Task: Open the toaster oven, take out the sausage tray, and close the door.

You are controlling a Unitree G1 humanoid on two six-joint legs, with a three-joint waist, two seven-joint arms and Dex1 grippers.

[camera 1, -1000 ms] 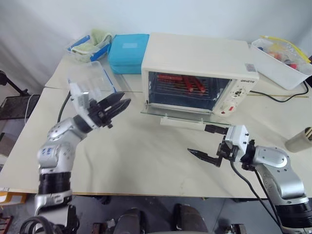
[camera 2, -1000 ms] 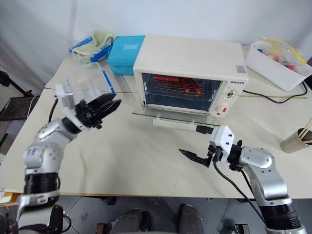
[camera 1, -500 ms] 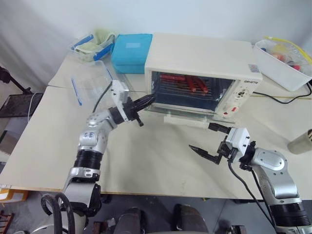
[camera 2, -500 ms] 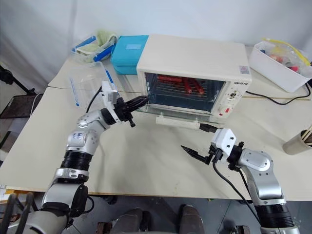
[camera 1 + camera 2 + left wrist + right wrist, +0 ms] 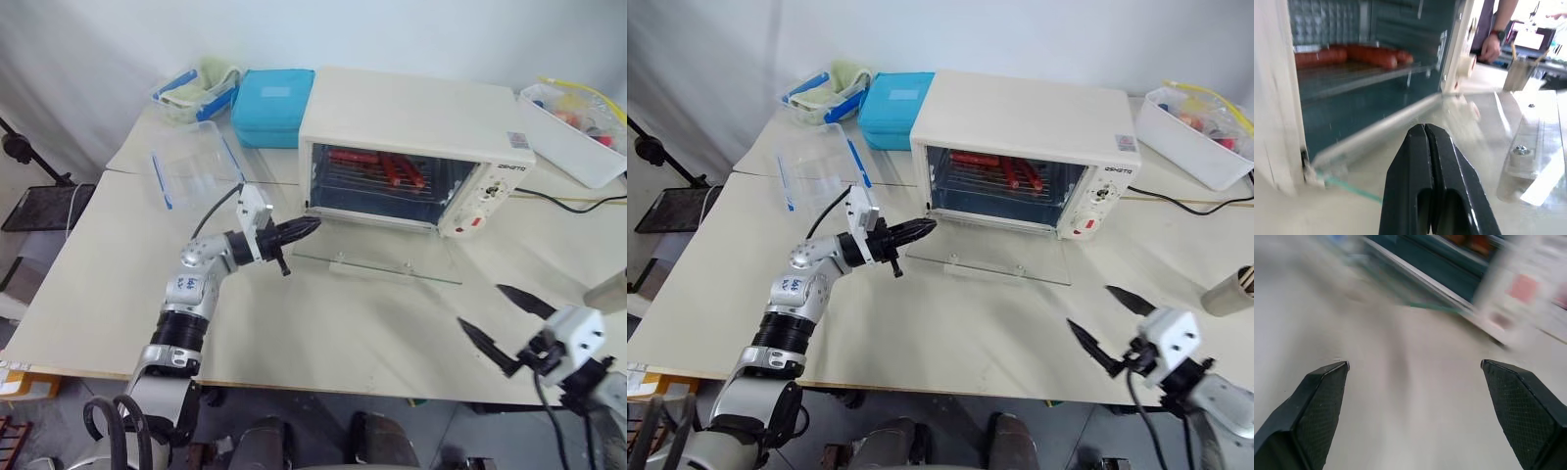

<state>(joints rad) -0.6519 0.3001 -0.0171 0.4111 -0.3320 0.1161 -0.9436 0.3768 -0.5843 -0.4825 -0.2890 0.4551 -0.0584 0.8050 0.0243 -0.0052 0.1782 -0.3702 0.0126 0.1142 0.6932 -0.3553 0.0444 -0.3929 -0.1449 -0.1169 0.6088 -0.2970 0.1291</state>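
On the pale table (image 5: 323, 333), the cream-white toaster oven (image 5: 416, 147) stands with its door (image 5: 377, 264) dropped flat, the glass panel lying level in front of the oven's mouth. Inside, the sausage tray (image 5: 377, 168) sits on the upper rack, red sausages (image 5: 1352, 55) lying along it.

From my remote station I see my left gripper (image 5: 306, 228) pinched fully closed on nothing, its black fingers (image 5: 1425, 161) pressed together. It hangs at the near left corner of the oven opening, just above the hinge end of the lowered door and pointing toward the cavity.

My right gripper (image 5: 498, 318) hovers over bare table at the near right, well apart from the oven, its two fingers spread wide with nothing between them.

Behind the oven's left side sits a teal lidded box (image 5: 271, 106), with a clear plastic container with blue clips (image 5: 191, 166) nearer the table's left edge. A white bin (image 5: 578, 132) rests at the far right, and a black cable (image 5: 578, 204) runs beside it. Through my left wrist view, a person's hand (image 5: 1492, 48) appears beyond the table.
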